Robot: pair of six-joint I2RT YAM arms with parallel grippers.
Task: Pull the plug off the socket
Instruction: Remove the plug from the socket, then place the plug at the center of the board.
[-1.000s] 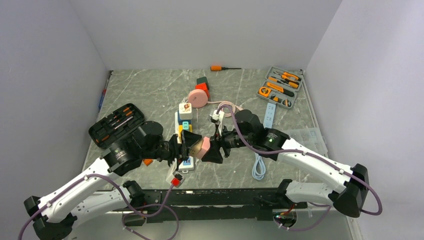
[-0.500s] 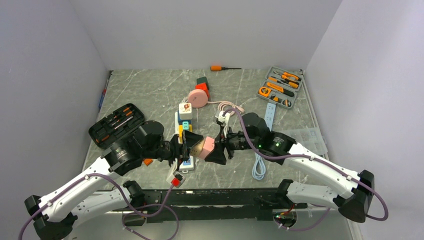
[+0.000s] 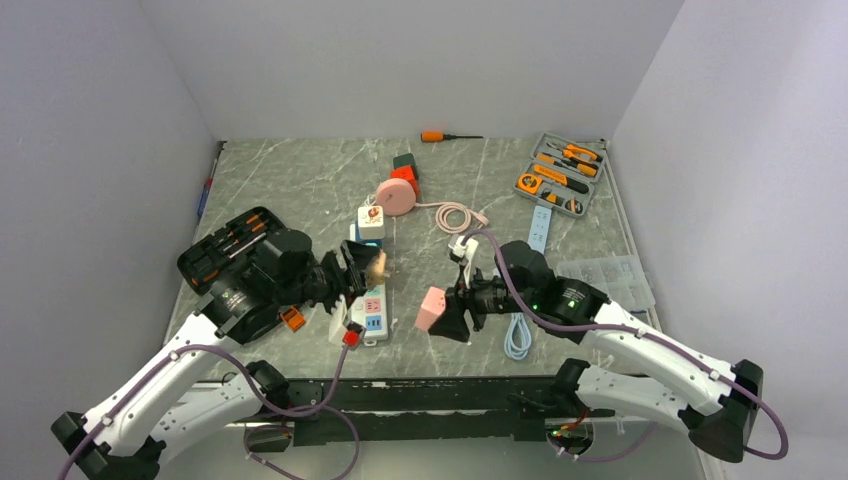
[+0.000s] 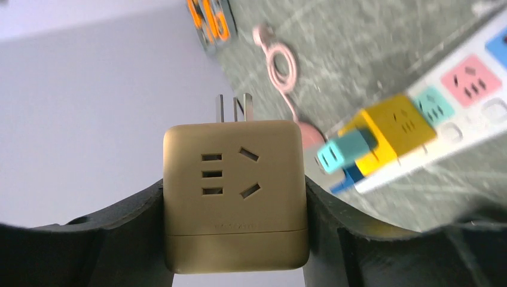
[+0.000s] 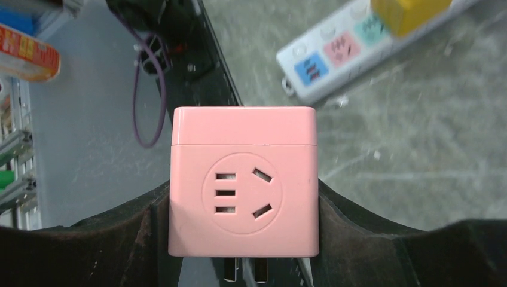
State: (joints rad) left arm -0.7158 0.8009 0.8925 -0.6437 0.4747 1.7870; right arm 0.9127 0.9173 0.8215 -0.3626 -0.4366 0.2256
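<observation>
L gripper (image 3: 362, 272) is pinching the tan cube (image 4: 235, 194) by two opposite sides, fingers (image 4: 119, 239) flat vs. its flanks, cube right at the tips. It's near-cubic, no real long axis. Its prong axis runs along the fingers. Two metal prongs stick out of the far side, pointing fwd away from the wrist, bare. Socket-hole face is turned toward the wrist cam.

R gripper (image 3: 440, 312) is pinching the pink cube (image 5: 242, 188) the same way, sides clamped betw. both fingers, at the tips. Also approx. cubic, w/ a seam near its far edge. Its prongs point back toward the wrist, betw. the fingers. Round socket face is toward the wrist cam. In top view the pink cube sits at the end of R gripper that faces L gripper.

The 2 cubes are apart, clear gap betw. them. White power strip (image 3: 372, 310) lies on the table under and beside L gripper's tip, off to the L of R gripper. Yellow cube (image 4: 394, 128) w/ teal plug (image 4: 347, 149) on its side sits in the strip, ahead and R of the tan cube in L wrist view.

Vs. 1 s ago: tan + pink cubes were touching, joined betw. the 2 grippers over the strip's near part. Half a sec ago they were still touching. Now split: L gripper w/ tan cube has gone back to its L, R gripper w/ pink cube back to its R and nearer the bases. Grip on both is unchanged.
</observation>
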